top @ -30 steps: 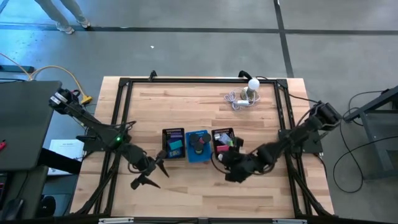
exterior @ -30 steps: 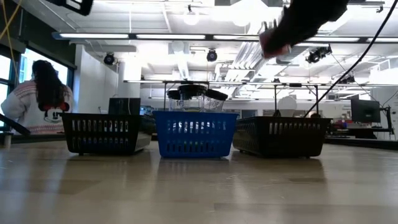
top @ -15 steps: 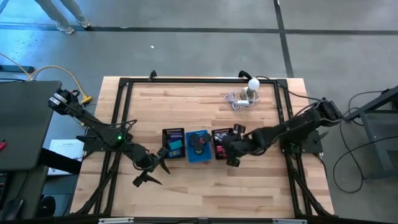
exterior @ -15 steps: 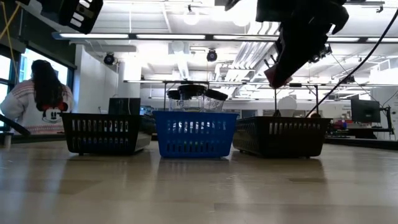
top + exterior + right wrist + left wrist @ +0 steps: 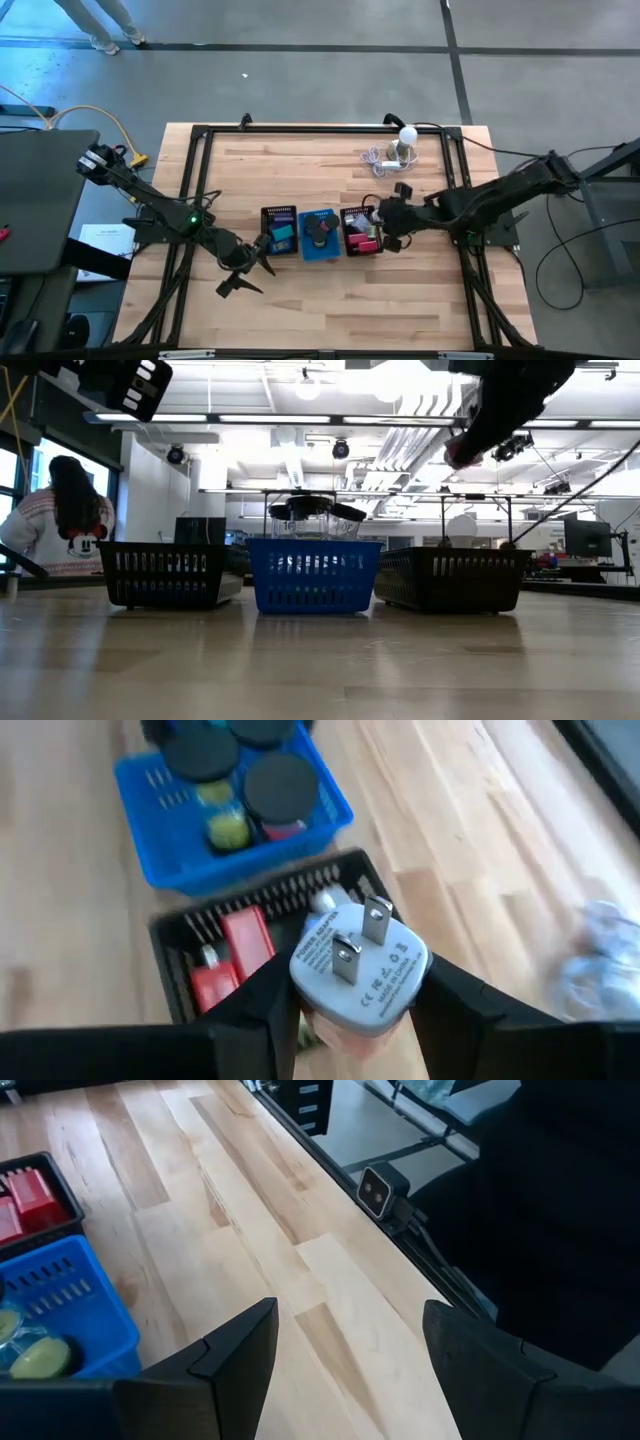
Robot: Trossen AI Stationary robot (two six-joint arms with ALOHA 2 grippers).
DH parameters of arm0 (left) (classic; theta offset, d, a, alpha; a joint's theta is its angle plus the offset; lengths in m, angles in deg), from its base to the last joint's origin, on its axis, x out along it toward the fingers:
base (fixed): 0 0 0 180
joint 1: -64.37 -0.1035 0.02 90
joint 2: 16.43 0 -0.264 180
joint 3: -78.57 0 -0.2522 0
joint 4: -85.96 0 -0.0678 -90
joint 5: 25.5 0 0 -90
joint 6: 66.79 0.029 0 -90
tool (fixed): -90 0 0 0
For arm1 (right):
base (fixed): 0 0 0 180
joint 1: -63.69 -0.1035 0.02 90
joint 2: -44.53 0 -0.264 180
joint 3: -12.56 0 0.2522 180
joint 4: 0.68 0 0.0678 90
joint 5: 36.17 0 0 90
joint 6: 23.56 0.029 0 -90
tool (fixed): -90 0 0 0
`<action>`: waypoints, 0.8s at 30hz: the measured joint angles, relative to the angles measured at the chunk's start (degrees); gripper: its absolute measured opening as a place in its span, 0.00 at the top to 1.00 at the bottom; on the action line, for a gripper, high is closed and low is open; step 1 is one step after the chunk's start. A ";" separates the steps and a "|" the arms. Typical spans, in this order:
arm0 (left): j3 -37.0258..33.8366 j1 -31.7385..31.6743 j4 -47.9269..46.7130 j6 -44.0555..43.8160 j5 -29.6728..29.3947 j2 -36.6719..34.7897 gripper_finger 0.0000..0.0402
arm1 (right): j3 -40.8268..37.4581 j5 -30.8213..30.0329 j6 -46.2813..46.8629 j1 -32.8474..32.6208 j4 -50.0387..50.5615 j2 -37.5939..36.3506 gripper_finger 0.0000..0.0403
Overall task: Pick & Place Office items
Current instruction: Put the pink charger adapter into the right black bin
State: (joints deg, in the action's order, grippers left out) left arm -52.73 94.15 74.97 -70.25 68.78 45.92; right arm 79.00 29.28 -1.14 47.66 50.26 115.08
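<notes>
While one white plug (image 5: pixel 358 970) fills right jaws, left jaws gape above bare wood.

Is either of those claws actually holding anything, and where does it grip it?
The right gripper holds a white plug adapter by its body's sides, prongs facing back toward the wrist camera. The left gripper is open and empty.

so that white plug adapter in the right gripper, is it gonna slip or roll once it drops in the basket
The white plug adapter looks like smooth, rounded plastic, so the right gripper pinching its sides could let it twist or slip. It seems rigid and probably light. Its two metal prongs and flat face should stop much rolling in the black basket.
</notes>
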 joint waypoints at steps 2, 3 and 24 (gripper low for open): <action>0.00 0.00 0.08 -0.07 0.00 0.00 0.40 | -5.39 2.75 -0.92 1.31 -8.99 -2.24 0.65; 0.00 0.00 0.04 -0.29 0.02 0.00 0.40 | -7.75 4.68 -1.23 2.01 -14.21 -2.88 0.65; 0.00 -1.29 -0.42 1.26 -0.03 0.00 0.40 | -17.21 9.31 2.93 3.36 -40.40 10.54 0.55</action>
State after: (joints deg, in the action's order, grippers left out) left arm -52.73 92.86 74.55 -69.00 68.75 45.92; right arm 61.78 38.59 1.79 51.02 9.86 125.63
